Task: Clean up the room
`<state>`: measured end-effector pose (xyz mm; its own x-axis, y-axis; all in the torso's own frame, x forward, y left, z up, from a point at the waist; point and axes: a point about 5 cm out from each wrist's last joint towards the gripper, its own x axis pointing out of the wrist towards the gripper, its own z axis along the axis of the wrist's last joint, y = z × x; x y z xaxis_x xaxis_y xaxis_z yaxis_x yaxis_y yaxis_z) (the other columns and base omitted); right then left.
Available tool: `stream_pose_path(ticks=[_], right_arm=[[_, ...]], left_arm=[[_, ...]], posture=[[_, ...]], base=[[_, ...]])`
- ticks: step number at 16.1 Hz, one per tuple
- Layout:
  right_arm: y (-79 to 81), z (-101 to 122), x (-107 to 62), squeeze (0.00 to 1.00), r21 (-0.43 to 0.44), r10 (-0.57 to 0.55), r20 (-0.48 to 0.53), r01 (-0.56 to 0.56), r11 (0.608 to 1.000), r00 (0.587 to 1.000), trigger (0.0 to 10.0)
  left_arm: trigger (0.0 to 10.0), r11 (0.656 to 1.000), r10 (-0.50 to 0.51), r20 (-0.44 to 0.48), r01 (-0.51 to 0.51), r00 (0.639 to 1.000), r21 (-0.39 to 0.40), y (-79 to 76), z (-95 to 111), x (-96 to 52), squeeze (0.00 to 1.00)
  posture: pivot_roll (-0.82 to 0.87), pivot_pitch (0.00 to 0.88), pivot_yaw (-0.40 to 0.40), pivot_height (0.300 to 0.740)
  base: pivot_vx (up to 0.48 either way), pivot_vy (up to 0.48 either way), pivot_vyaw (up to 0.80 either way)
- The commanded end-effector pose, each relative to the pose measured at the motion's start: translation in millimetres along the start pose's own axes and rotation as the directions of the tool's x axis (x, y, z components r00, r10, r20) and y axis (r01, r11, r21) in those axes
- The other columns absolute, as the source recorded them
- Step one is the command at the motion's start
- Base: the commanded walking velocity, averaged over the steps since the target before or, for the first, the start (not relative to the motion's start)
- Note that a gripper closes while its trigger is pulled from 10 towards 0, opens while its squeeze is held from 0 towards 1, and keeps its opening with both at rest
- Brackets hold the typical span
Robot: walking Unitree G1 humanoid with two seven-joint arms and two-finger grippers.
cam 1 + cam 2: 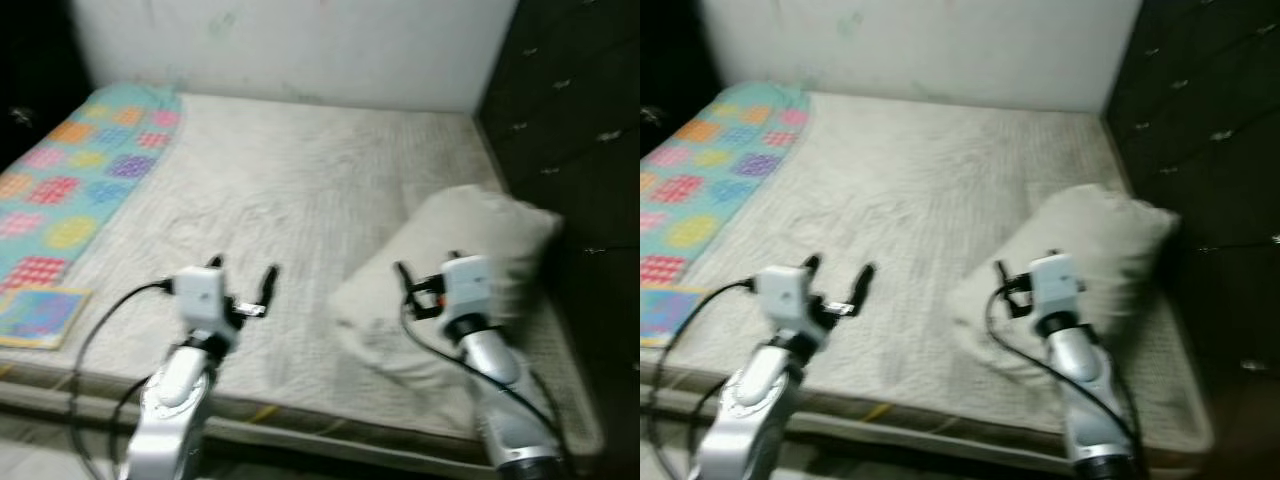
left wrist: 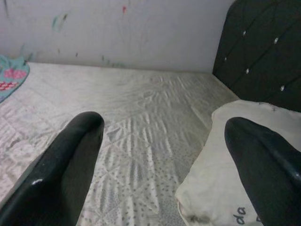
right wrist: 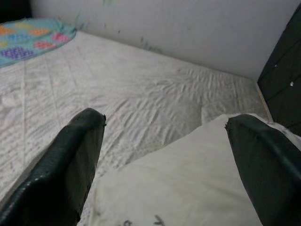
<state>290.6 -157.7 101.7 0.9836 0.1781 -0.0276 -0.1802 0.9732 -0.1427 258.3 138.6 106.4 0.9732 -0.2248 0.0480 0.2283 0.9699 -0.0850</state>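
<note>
A cream pillow (image 1: pixel 470 270) lies on the right side of the bed's pale quilted mattress (image 1: pixel 270 190), close to the dark tufted headboard (image 1: pixel 570 130). My right gripper (image 1: pixel 428 270) hovers open over the pillow's near part, and the pillow (image 3: pixel 188 183) spreads between and under its fingers (image 3: pixel 75 160). My left gripper (image 1: pixel 242 275) stands open above the bare mattress near the front edge, left of the pillow (image 2: pixel 225 174). Nothing is held between either pair of fingers.
A turquoise blanket with coloured squares (image 1: pixel 70 190) lies along the bed's left side. A flat colourful book or mat (image 1: pixel 40 315) sits at the front left corner. A white wall (image 1: pixel 290 50) runs behind the bed.
</note>
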Motion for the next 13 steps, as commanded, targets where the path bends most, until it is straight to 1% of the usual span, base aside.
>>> stream_pose_path(ticks=[1, 2, 4, 7, 13], right_arm=[[-4.8, 4.2, 1.4, 0.00, -0.010, -0.006, 0.009, 0.006, 1.000, 1.000, 10.0], [-5.0, 4.2, 1.7, 0.00, -0.011, -0.006, 0.008, 0.006, 1.000, 1.000, 10.0], [-5.0, 4.5, 2.0, 0.00, -0.011, -0.006, 0.008, 0.006, 1.000, 1.000, 10.0], [-6.2, 3.5, 1.7, 0.00, 0.000, -0.013, -0.001, 0.013, 1.000, 1.000, 10.0], [-6.3, 4.1, 1.9, 0.00, 0.001, -0.009, 0.001, 0.009, 1.000, 1.000, 10.0]], left_arm=[[10.0, 1.000, 0.004, 0.013, -0.004, 1.000, 0.002, -1.1, 3.7, 1.9, 0.00], [10.0, 1.000, 0.006, 0.013, -0.006, 1.000, 0.001, -1.2, 3.6, 2.4, 0.00], [10.0, 1.000, 0.010, 0.019, -0.009, 1.000, -0.028, -0.7, 3.7, 3.0, 0.00], [10.0, 1.000, 0.014, 0.017, -0.014, 1.000, -0.012, 0.8, 4.0, 4.0, 0.00], [10.0, 1.000, 0.013, 0.024, -0.012, 1.000, -0.018, -0.9, 5.1, 5.4, 0.00]], posture=[[-0.06, 0.051, 0.017, 0.740], [-0.06, 0.051, 0.014, 0.740], [-0.06, 0.050, 0.014, 0.740], [-0.06, 0.048, 0.015, 0.740], [-0.06, 0.042, 0.014, 0.740]], base=[[0.000, -0.480, 0.00], [0.000, -0.480, 0.00], [0.000, 0.000, 0.00], [0.000, 0.000, 0.00], [0.000, 0.000, -0.80]])
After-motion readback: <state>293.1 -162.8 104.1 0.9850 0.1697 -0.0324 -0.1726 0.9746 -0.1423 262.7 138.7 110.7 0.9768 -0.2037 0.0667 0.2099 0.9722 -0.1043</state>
